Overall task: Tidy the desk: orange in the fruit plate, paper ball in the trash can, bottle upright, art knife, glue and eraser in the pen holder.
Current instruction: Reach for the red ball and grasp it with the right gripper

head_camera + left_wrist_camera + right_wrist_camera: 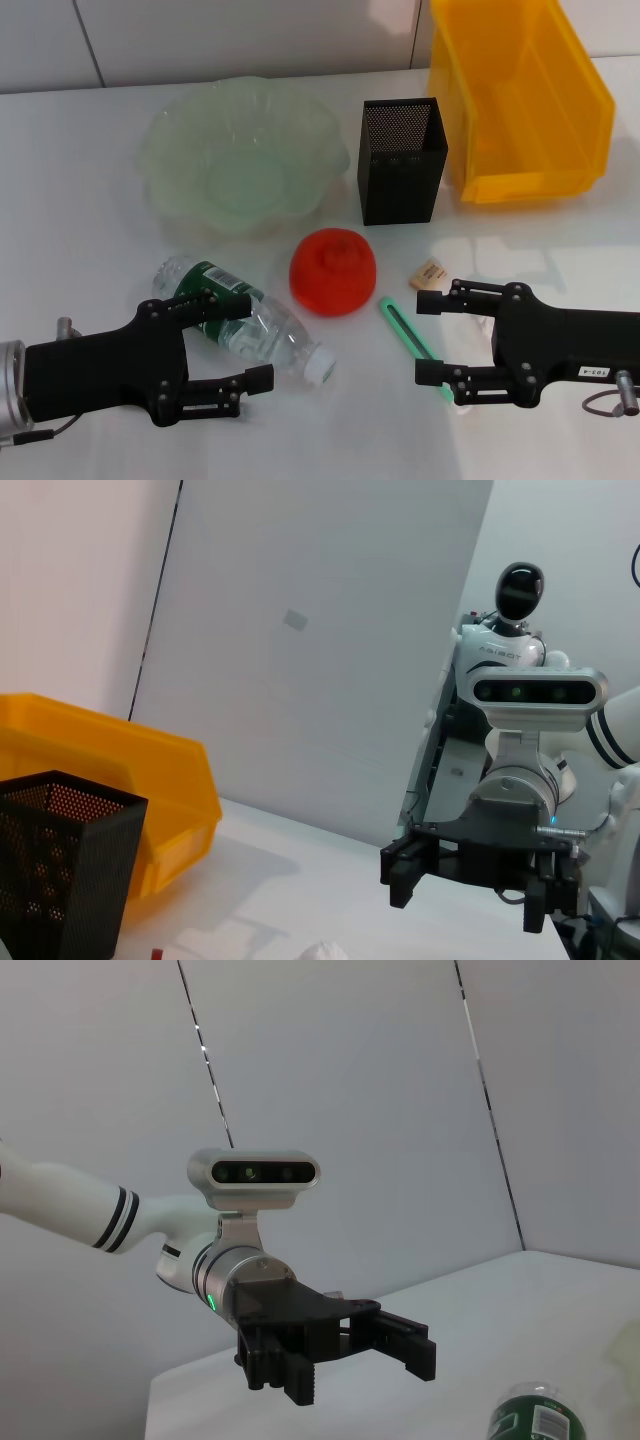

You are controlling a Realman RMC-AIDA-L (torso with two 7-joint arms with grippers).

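Observation:
The orange [333, 271] sits mid-table in front of the pale green fruit plate [170, 150]. The clear bottle [240, 320] lies on its side, cap toward the right. My left gripper [252, 342] is open with its fingers above the bottle. My right gripper [425, 338] is open too, and the green art knife [408, 333] lies on the table below its fingertips. A white paper ball [468, 326] shows below the right fingers, and a tan eraser [428, 273] lies just beyond them. The black mesh pen holder [400, 160] stands beside the yellow trash can [520, 95]. The glue is out of view.
The left wrist view shows the right gripper [400, 875], the pen holder [60, 870], the yellow bin [120, 780] and the paper ball [322, 950]. The right wrist view shows the left gripper [395, 1338] and the bottle [535, 1415].

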